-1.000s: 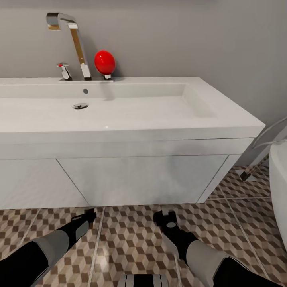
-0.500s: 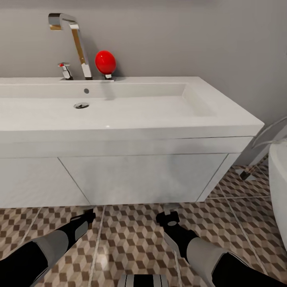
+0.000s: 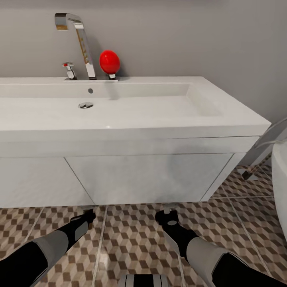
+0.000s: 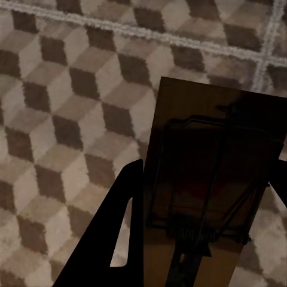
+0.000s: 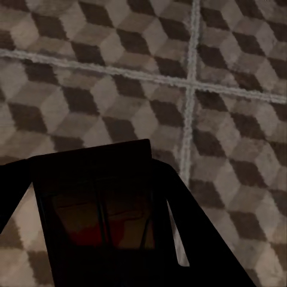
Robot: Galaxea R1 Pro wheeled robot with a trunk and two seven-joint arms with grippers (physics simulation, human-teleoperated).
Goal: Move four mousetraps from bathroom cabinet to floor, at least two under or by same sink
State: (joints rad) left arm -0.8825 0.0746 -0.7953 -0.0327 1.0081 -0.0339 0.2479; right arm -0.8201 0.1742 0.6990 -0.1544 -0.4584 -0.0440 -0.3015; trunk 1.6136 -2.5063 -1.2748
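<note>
Over the cube-patterned bathroom floor (image 3: 135, 239), close in front of the white vanity, hang both my arms. My left gripper (image 3: 87, 216) is shut on a dark brown mousetrap (image 4: 209, 131), which is held flat between the fingers (image 4: 113, 239) well above the tiles. My right gripper (image 3: 169, 215) is shut on a second mousetrap (image 5: 95, 203). The sink (image 3: 131, 107), with its tall chrome tap (image 3: 81, 40) and red ball knob (image 3: 109, 61), spans the view above them. The cabinet is out of view.
The white two-door vanity unit (image 3: 151, 179) stands right ahead of the grippers. A white rounded bathtub edge (image 3: 281, 187) sits at the far right, with a slanted metal-and-glass piece (image 3: 265, 145) behind it. A grey wall (image 3: 199, 40) backs the sink.
The whole head view has shifted, so sink and tap sit a little further right. Both grippers keep their mousetraps before the vanity.
</note>
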